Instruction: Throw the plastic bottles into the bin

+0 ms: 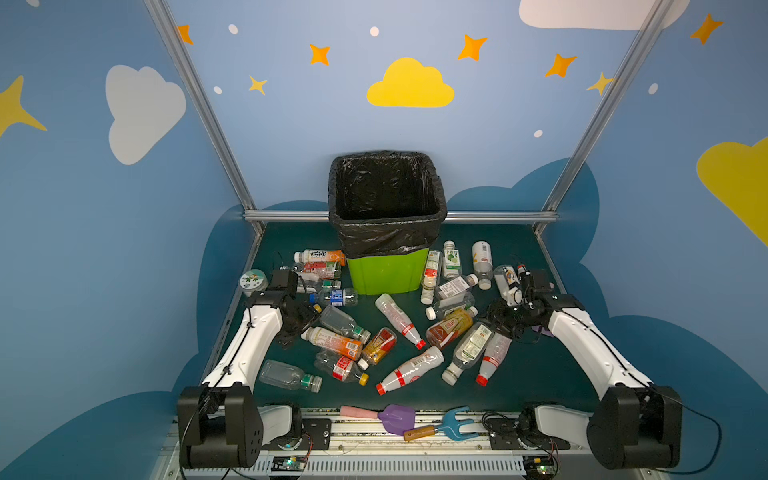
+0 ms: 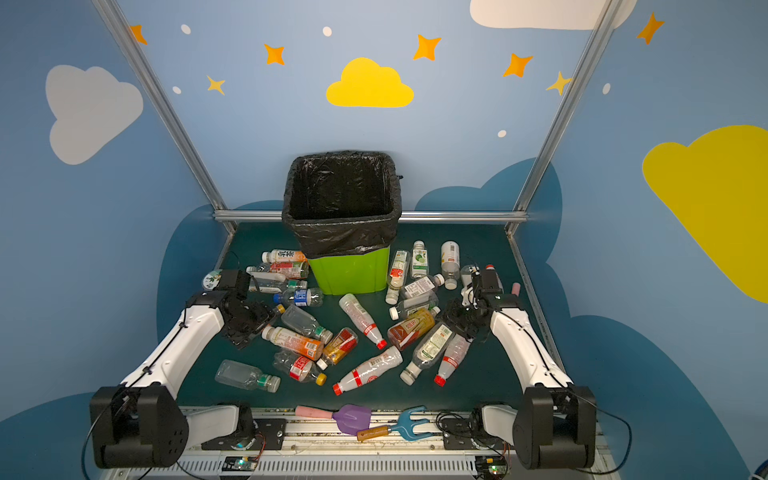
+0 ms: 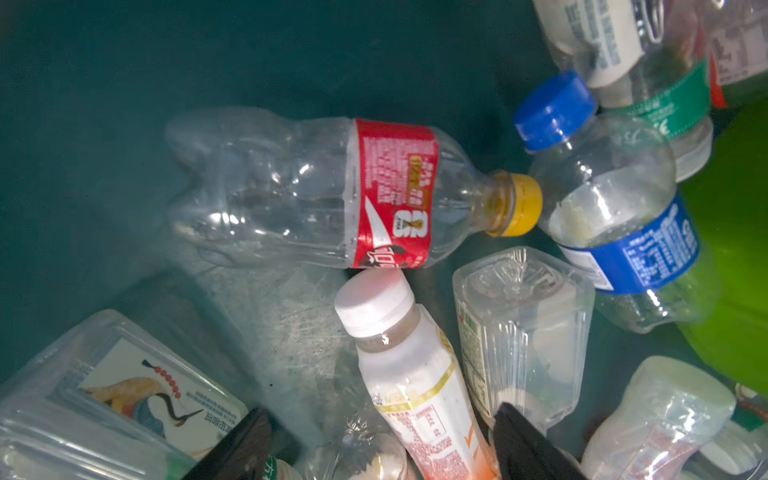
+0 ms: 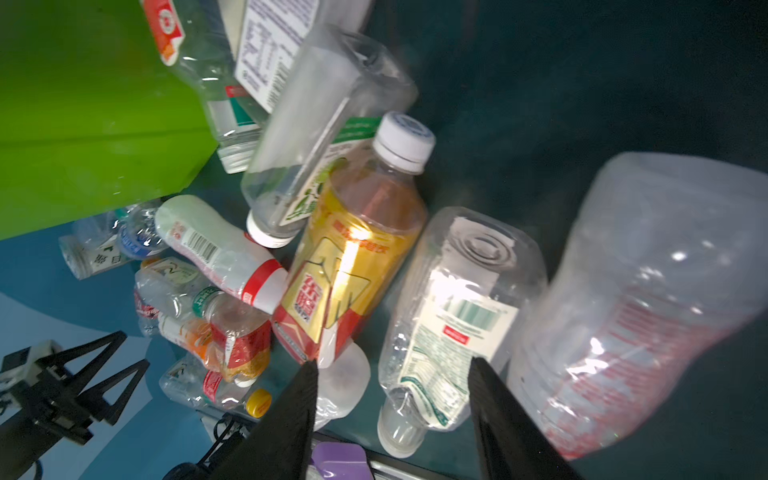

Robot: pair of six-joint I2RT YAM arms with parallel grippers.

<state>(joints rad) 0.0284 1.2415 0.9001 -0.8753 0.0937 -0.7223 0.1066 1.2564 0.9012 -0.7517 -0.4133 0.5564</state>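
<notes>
While both arms hang low over the litter, neither has anything in its grasp. The left gripper (image 3: 380, 411) is spread wide, its fingers (image 3: 523, 440) released. A white-capped bottle (image 3: 415, 386) with an orange label lies lengthwise in the gap between them. It is clear of one finger and close to the other; I can't tell whether it touches. Just beside that nearer finger sits a square clear bottle (image 3: 523, 332). Past the fingertips a crushed yellow-capped bottle (image 3: 332, 191) with a red label lies crosswise, its cap against a blue-capped bottle (image 3: 615, 216).

The right gripper (image 4: 394, 363) is also unclenched, its fingers (image 4: 291, 415) apart and straddling the cap end of a green-labelled bottle (image 4: 440, 324). One fingertip overlaps that bottle's edge, while the other stands off from it, nearer a golden tea bottle (image 4: 353, 257). Outside the overlapping finger a red-printed bottle (image 4: 644, 299) looms close and blurred.

The plastic bottles (image 1: 398, 318) lie on their sides across the dark green table (image 1: 523, 374), in front of the bin (image 1: 386, 274) and to either side of its foot. The bin stands upright beyond both sets of fingertips, roughly midway between the two grippers, with its black bag folded over the rim. Its green wall shows off to one side of the fingers in each wrist view.
</notes>
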